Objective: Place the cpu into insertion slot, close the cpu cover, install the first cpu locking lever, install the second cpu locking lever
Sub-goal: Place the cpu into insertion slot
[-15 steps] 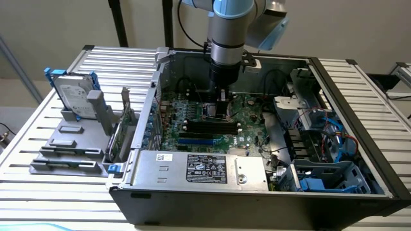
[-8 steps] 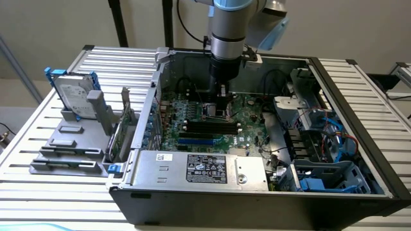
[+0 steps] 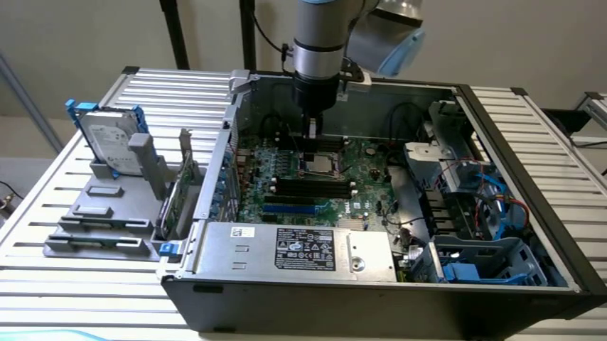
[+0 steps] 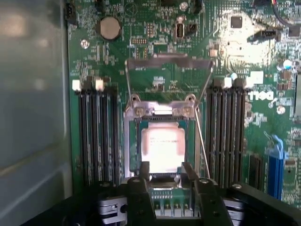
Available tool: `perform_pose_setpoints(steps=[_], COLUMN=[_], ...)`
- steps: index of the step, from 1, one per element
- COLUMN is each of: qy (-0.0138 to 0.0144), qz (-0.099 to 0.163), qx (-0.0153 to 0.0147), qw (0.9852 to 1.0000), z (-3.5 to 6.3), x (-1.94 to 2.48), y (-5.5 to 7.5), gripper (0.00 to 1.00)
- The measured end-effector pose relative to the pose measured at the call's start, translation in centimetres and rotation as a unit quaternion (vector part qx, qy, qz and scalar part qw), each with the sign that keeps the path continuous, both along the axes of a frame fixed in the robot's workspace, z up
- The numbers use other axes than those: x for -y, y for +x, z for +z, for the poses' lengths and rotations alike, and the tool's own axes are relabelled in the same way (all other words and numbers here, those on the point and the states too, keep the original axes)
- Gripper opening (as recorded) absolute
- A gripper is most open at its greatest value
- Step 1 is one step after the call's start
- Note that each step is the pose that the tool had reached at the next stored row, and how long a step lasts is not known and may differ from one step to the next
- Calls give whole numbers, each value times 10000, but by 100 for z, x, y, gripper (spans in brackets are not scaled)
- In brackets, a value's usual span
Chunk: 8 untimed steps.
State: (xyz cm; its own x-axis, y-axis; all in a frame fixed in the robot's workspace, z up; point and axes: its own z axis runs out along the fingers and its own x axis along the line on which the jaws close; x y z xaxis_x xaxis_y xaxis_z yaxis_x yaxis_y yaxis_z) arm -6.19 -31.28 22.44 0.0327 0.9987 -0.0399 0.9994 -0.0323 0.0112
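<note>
The small flat square cpu with a pale silvery top (image 4: 163, 143) lies in the square silver-rimmed insertion slot (image 4: 128, 146), directly below the gripper (image 4: 165, 166). Glare washes out the print on its top, which cannot be read. The thin silver cpu cover frame (image 4: 162, 62) stands raised beyond the cpu on the side away from the gripper, hinged at the slot's far edge. A thin wire locking lever (image 4: 203, 146) runs along one side of the slot.

On the green circuit board (image 4: 164, 84), white characters (image 4: 261, 96) beyond the long black memory slots (image 4: 225, 127) are too blurred to make out. In the exterior view, the black-and-white label (image 3: 305, 249) on the silver power supply box, nearer the camera than the gripper, is also illegible.

The black gripper fingers (image 4: 143, 169) are parted about as wide as the cpu and hold nothing.

The grey arm (image 3: 318, 42) hangs straight down into the open black computer case (image 3: 379, 312), gripper (image 3: 311, 133) just above the slot. The case rests on a ribbed silver worktop (image 3: 104, 284).
</note>
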Motion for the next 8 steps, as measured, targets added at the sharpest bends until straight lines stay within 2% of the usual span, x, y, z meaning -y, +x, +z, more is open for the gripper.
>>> perform_pose_setpoints(steps=[1, 3, 4, 6, 8], qy=[2, 4, 4, 5, 5], qz=[0, 0, 0, 0, 0], qx=[0, -1, 0, 0, 0], qw=[10000, 10000, 10000, 10000, 10000], z=[9, 26, 32, 33, 33], x=[1, 8, 10, 11, 11], y=[-49, -123, -145, -151, -151], gripper=[36, 24, 24, 12, 11])
